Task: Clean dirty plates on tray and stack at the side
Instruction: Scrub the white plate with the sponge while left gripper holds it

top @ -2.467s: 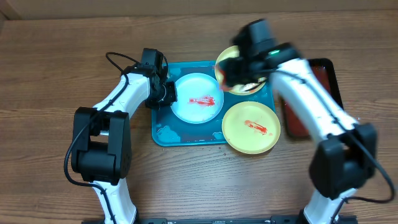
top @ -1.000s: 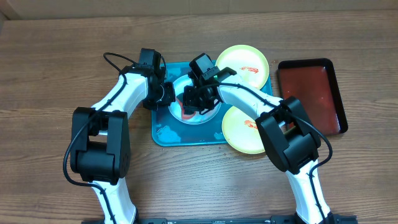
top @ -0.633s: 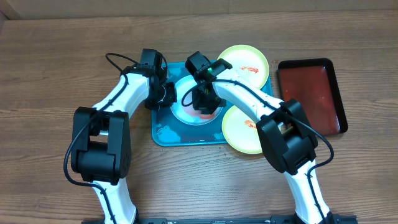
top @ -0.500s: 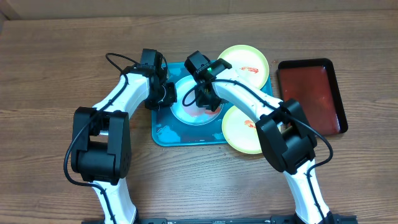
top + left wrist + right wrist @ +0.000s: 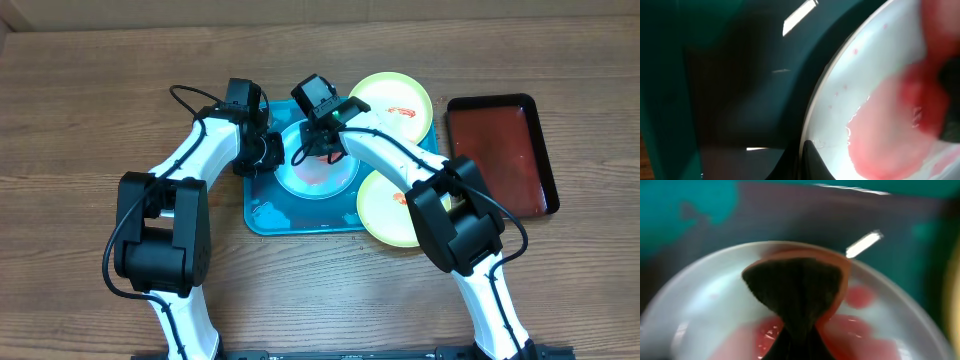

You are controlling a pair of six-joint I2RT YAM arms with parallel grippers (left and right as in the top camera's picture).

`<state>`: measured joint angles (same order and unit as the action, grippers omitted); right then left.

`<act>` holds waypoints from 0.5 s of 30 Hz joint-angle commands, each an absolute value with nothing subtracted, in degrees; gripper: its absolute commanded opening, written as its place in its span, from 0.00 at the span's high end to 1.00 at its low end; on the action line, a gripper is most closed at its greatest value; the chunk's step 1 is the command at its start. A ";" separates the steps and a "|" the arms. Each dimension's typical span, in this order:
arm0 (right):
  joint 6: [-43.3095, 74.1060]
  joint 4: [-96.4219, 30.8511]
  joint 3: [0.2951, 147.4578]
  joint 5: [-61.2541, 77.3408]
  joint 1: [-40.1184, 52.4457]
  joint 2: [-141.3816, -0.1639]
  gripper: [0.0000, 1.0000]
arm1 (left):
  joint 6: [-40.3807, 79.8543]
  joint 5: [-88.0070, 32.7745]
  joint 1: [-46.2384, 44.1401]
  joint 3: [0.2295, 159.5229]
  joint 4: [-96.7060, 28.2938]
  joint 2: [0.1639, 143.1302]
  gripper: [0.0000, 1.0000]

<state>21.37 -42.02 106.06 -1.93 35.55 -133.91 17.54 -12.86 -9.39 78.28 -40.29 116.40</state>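
right pincer (image 5: 323, 148) clamps a sponge (image 5: 795, 285) on the pale plate (image 5: 705, 302); overhead hides it.

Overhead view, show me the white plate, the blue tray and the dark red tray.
white plate (image 5: 305, 184), overhead view, lower left of its face.
blue tray (image 5: 268, 214), overhead view, bare floor near its lower left corner.
dark red tray (image 5: 505, 150), overhead view, middle of its bare floor.

teal tray (image 5: 262, 215); pale plate (image 5: 300, 180) smeared pink-red; yellow-green plates (image 5: 392, 100) (image 5: 385, 220) streaked red; dark, orange-edged sponge (image 5: 795, 287); dark red black-rimmed tray (image 5: 505, 150)
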 commanded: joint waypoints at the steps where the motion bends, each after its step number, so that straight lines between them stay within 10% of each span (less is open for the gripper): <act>1: 19.44 -41.36 106.08 12.75 36.27 -136.49 0.96 | 16.23 -13.13 -9.76 77.67 -40.47 117.75 0.96; 15: 17.98 -56.34 107.77 24.03 35.44 -136.09 0.96 | 16.25 -13.13 -9.76 77.67 -40.47 117.75 0.96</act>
